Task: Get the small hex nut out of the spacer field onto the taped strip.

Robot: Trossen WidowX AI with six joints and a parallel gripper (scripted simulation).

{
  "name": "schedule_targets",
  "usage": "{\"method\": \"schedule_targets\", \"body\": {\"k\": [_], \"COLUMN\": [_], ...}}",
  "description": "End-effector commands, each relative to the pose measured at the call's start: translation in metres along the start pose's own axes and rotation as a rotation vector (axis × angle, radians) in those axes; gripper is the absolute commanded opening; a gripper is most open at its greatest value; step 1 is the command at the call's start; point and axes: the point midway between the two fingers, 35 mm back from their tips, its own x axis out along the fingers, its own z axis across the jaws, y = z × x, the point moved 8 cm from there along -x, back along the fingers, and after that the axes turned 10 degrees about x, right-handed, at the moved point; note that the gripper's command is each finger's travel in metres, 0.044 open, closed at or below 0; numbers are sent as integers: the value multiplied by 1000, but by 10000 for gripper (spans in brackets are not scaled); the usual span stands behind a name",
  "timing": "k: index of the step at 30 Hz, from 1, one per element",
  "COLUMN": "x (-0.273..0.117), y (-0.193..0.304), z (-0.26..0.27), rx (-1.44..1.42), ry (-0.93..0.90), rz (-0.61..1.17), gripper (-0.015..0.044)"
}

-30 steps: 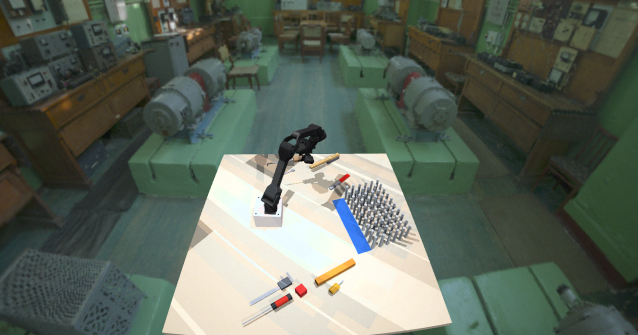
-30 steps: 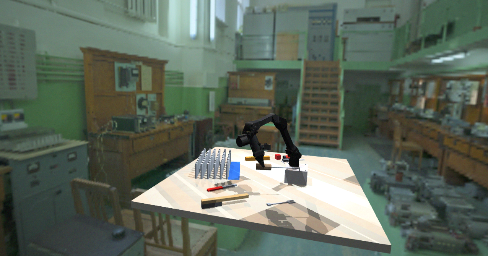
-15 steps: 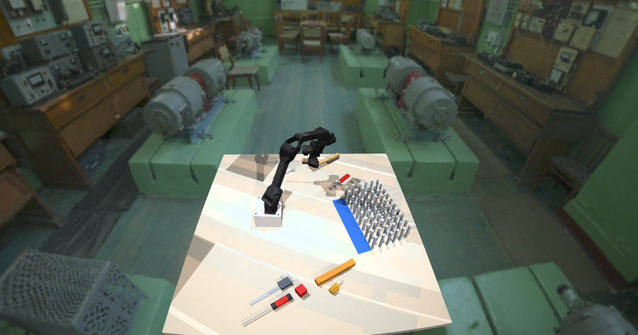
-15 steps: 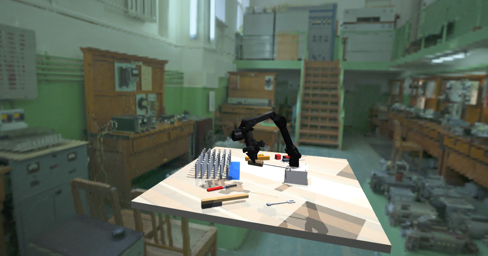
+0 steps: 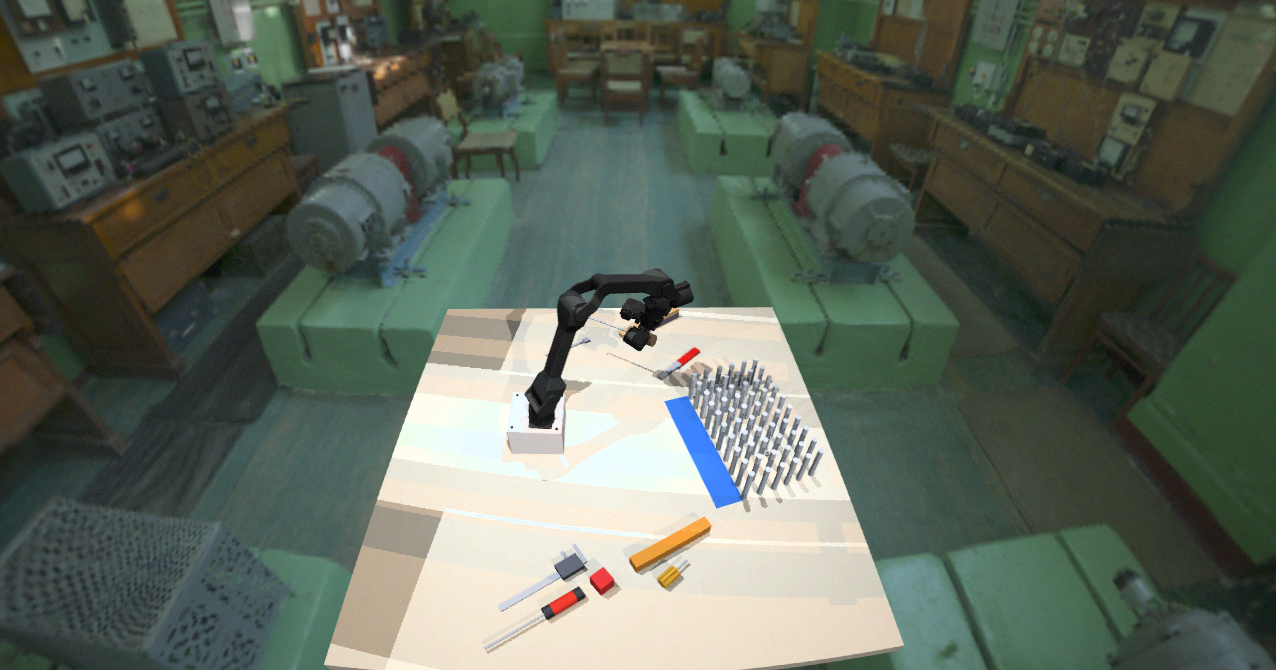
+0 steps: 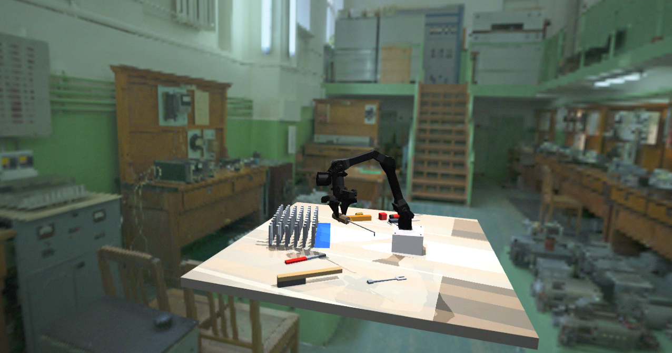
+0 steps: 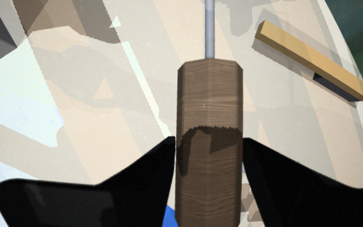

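Note:
My gripper (image 5: 637, 338) (image 6: 339, 214) (image 7: 208, 144) is shut on the brown wooden handle (image 6: 344, 219) (image 7: 210, 95) of a hook tool, above the table. The tool's thin grey rod (image 6: 361, 227) (image 7: 210, 28) slopes down from the handle towards the base side and ends in a small bent tip (image 6: 374, 234). The standing metal spacers (image 5: 754, 427) (image 6: 294, 226) are upright in a dense field. The blue taped strip (image 5: 700, 452) (image 6: 323, 236) (image 7: 169, 219) lies along the field's front edge. The tool is outside the field. The hex nut cannot be made out among the spacers.
A red-handled tool (image 5: 688, 357) (image 6: 295, 260) lies beside the field. A wooden bar with a dark block (image 6: 309, 273) (image 7: 312, 57) and a wrench (image 6: 386, 280) lie nearby. On the other side lie an orange bar (image 5: 670, 543), red cube (image 5: 602, 579), caliper (image 5: 569, 565) and screwdrivers (image 5: 562, 603).

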Motion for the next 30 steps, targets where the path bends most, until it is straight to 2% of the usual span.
{"method": "schedule_targets", "body": {"k": [1, 30], "x": [-11, -76], "y": [22, 133], "z": [13, 130], "rx": [138, 1039], "ry": [45, 404], "rz": [34, 225], "gripper": [0, 0]}}
